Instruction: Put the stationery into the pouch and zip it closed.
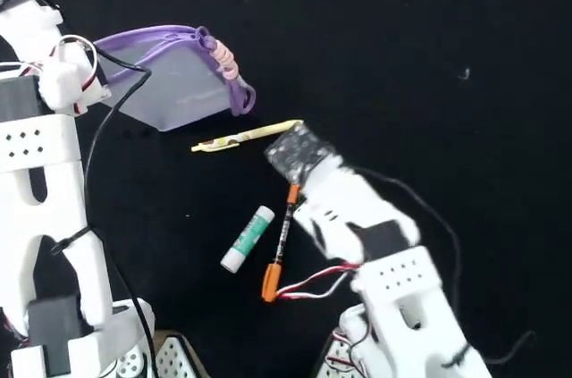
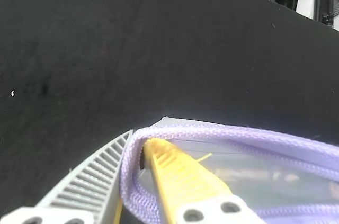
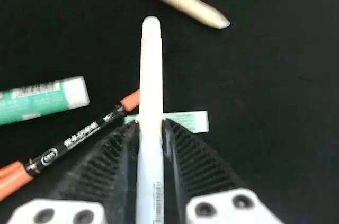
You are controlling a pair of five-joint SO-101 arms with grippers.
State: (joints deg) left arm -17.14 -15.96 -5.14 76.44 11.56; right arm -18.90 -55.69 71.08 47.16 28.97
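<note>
The black table point(image 1: 447, 128) has a glue stick point(image 1: 248, 238) and an orange marker point(image 1: 280, 244) lying nearest. The right end effector point(image 3: 151, 122) squeezes a white pen point(image 3: 151, 65). It looks light, hard and slippery, so the middle is the best place to hold. Farther off, the left end effector point(image 2: 139, 138) pinches the soft, floppy pouch point(image 1: 170, 83) by its purple rim

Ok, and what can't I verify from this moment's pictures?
High view: the left arm hides one end of the clear plastic pouch with purple zip edge; how far the zip is open is unclear.
Left wrist view: the frame edge cuts the pouch off, and its cloudy wall blurs any contents.
Right wrist view: a pale green strip lies half behind the right gripper shut on the long white pen; unidentifiable.
</note>
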